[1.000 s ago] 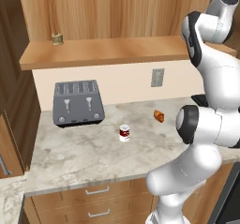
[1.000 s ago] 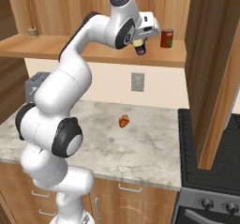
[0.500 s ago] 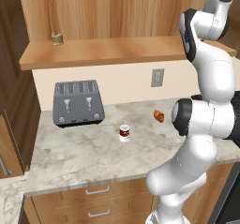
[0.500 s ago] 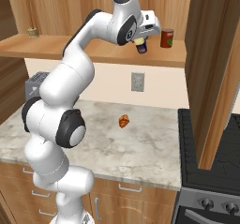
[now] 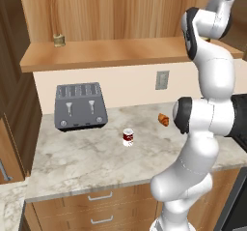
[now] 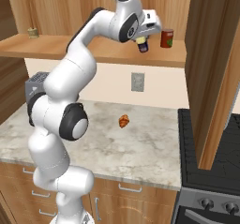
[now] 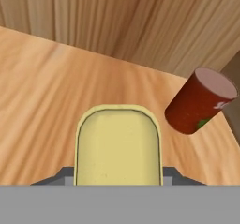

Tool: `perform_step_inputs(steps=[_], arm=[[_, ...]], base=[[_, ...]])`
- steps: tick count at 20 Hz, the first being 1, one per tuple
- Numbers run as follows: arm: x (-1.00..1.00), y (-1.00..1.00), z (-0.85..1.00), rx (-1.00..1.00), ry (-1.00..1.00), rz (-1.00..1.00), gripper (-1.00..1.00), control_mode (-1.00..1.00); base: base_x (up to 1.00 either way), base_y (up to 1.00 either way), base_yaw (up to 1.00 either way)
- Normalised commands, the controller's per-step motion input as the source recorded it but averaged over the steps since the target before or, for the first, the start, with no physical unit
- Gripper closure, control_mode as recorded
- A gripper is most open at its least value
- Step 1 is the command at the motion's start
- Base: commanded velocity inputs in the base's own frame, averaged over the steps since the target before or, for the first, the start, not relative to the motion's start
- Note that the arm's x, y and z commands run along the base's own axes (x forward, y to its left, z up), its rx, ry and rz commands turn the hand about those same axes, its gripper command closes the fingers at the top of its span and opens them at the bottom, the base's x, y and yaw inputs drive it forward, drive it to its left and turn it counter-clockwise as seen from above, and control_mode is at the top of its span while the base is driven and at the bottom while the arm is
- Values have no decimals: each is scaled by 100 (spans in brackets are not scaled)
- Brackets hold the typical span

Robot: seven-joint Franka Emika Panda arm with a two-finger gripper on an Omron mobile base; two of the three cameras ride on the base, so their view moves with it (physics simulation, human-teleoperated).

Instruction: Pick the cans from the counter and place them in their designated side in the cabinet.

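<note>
Blue can, upright with yellow top up, hangs clenched in the gripper over the shelf.

Even, soft, slightly blurry render

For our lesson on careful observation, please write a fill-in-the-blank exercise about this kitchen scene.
1. The pincer holds the dark blue can with the yellow top above the wooden ____.
2. The red-and-white can with the pale lid stands on the marbled stone ____.
3. The dark red can stands on the shelf's ____ end in the right base view.

Missing words: shelf; counter; right
</note>
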Motion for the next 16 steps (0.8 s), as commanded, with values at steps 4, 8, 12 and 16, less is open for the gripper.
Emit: perform_step_inputs(steps=[4, 8, 12, 16], arm=[[22, -9, 0, 0, 4, 0, 100, -100], [21, -7, 0, 0, 4, 0, 100, -100], [18, -4, -3, 0, 4, 0, 100, -100], [18, -5, -3, 0, 4, 0, 100, -100]], base=[[0, 0, 0], [0, 0, 0], [0, 0, 0], [0, 0, 0]])
